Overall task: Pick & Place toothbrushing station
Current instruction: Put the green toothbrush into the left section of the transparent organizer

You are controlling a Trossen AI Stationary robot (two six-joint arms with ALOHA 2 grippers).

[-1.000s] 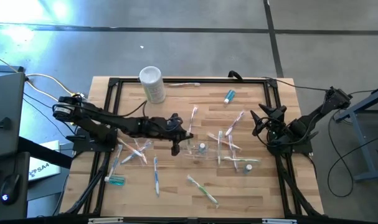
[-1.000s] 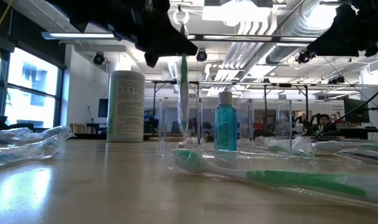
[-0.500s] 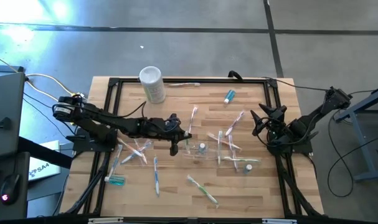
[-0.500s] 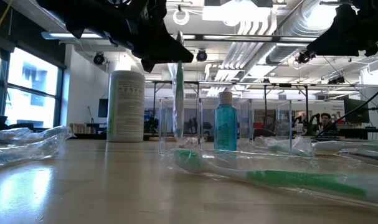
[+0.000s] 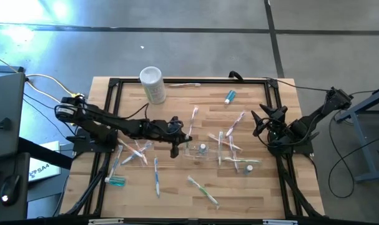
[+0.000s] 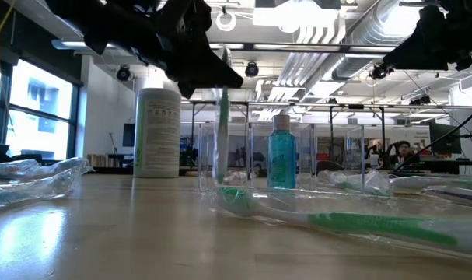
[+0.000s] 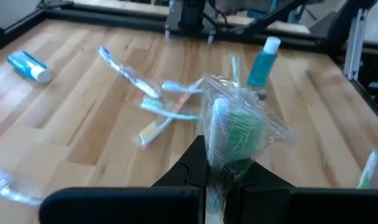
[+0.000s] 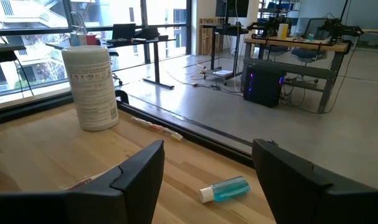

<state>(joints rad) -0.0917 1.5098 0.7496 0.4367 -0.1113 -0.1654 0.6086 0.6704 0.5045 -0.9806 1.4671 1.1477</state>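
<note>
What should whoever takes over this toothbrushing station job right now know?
Left gripper: shut on a wrapped green toothbrush, hanging upright by the clear cup at mid-table.
Right gripper: open, waiting at the table's right edge.
Done: one teal tube stands in the cup.
Left: lower this brush in; other toothbrushes and three more tubes are scattered. White cylinder stays.

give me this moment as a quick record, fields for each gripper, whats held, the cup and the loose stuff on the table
left gripper: shut on wrapped green toothbrush, above table centre
right gripper: open, holds nothing, waiting at right edge
clear cup: table centre, beside the left gripper
loose items: wrapped toothbrushes scattered on the table
white cylinder: upright, far left corner
</note>
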